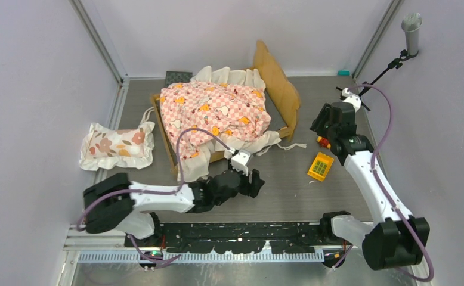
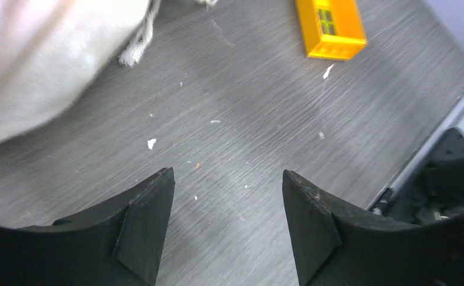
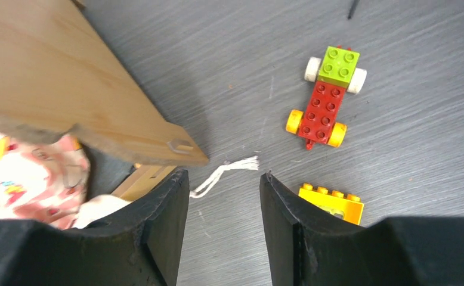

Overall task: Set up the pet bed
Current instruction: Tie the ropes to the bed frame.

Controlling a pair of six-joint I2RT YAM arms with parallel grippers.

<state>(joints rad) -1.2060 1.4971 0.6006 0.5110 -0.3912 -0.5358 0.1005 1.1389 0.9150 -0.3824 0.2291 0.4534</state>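
Note:
The pet bed (image 1: 282, 89) stands at the back of the table, its tan wavy headboard on the right. A pink-checkered ruffled sheet (image 1: 215, 113) lies bunched over it and hides the mattress. My left gripper (image 1: 254, 183) hovers open just in front of the bed's near corner. In the left wrist view it (image 2: 228, 176) is empty over bare table, with the sheet's white edge (image 2: 45, 59) at upper left. My right gripper (image 1: 318, 124) is open beside the headboard's near end. Its wrist view shows empty fingers (image 3: 225, 174) by the wooden headboard (image 3: 56, 89).
A floral ruffled pillow (image 1: 117, 145) lies left of the bed. A yellow brick (image 1: 320, 166) and a small red toy car (image 3: 325, 101) lie on the table to the bed's right. A microphone stand (image 1: 411, 33) rises at the back right. A white drawstring (image 3: 226, 170) trails from the bed.

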